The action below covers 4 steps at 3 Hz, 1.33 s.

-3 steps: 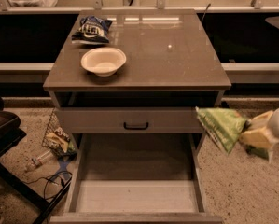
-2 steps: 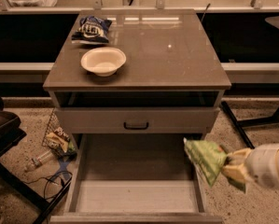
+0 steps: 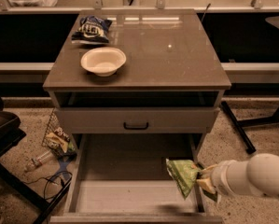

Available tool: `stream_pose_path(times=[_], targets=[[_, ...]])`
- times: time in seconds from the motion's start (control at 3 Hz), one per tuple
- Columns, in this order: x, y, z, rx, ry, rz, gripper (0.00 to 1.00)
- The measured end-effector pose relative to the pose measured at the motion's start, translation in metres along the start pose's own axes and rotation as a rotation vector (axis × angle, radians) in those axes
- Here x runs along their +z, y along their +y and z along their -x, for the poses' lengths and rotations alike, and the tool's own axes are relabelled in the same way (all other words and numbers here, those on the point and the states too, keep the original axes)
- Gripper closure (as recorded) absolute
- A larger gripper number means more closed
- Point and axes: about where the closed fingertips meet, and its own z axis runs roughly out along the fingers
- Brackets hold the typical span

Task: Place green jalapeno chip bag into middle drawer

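Since the earlier frame the hand (image 3: 202, 183) has come in from the right edge toward the lower middle of the frame, carrying the green bag (image 3: 181, 174) left and down, so that the bag now sits over the right side of the open drawer (image 3: 122, 197) and no longer outside it. The hand is at the lower right, at the end of a thick white arm (image 3: 253, 175) that reaches in from the right border, and its yellowish fingers are clamped on the bag's right end. The bag hangs tilted, with its broad crinkled end up and to the left and a narrower corner pointing down, just inside the drawer's right wall; whether it touches the pale floor I cannot tell. The drawer is pulled far out toward the bottom of the frame, and the rest of its floor is bare. Above it a grey drawer front (image 3: 92, 120) with a black handle (image 3: 136, 125) is closed. On the desk (image 3: 176, 55), in the upper left part of its top, stands a white bowl (image 3: 103, 61), and just behind that lies a blue bag (image 3: 91, 29), the two near each other but apart. On the speckled floor left of the desk lies a heap of wrappers (image 3: 56, 140)
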Motion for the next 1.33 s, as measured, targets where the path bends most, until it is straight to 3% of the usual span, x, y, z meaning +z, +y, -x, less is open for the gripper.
stream_pose_path(times=[0.33,1.0,1.33], targets=[[0.044,0.006,0.018,0.028,0.047,0.031,1.00],[0.124,0.074,0.064,0.052,0.065,0.201,1.00],[0.132,0.085,0.068,0.053,0.064,0.228,0.81]])
